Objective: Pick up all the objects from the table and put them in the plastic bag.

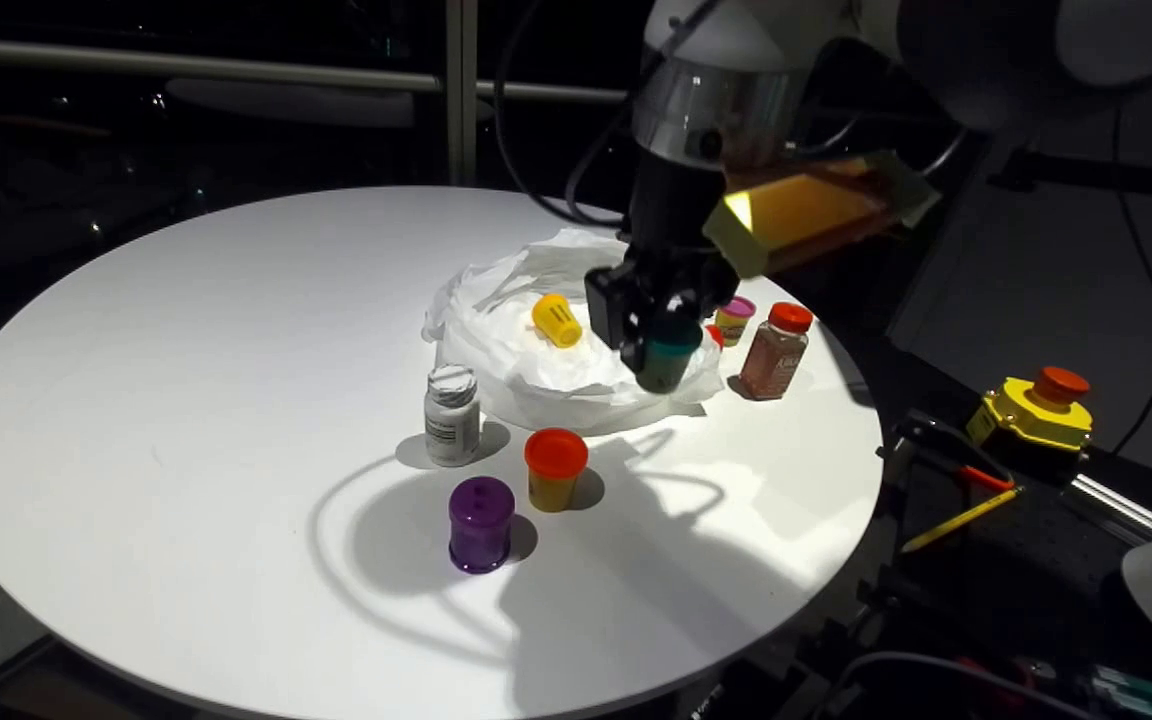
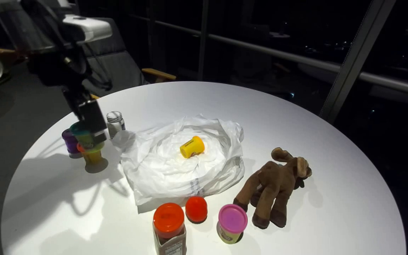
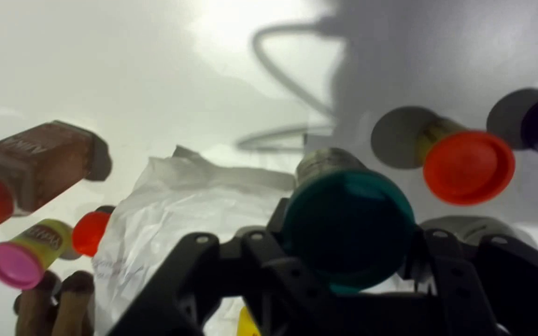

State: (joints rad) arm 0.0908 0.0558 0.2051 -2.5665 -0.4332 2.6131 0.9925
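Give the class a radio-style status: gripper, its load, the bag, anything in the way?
Gripper shut on teal-lidded tub, aloft, not yet bagged. Plastic bag open. Yellow tub lying inside, probably not in the way.

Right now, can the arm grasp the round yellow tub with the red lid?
Probably not yet: the black gripper holds a round teal-lidded tub. Once that's released, likely yes; the red-lidded tub stands upright, uncovered.

Bright table (image 1: 186, 400) amid darkness, broad grey shadows (image 1: 616, 610).

The arm (image 1: 706, 115) points down, its claw (image 3: 347, 235) clamped.
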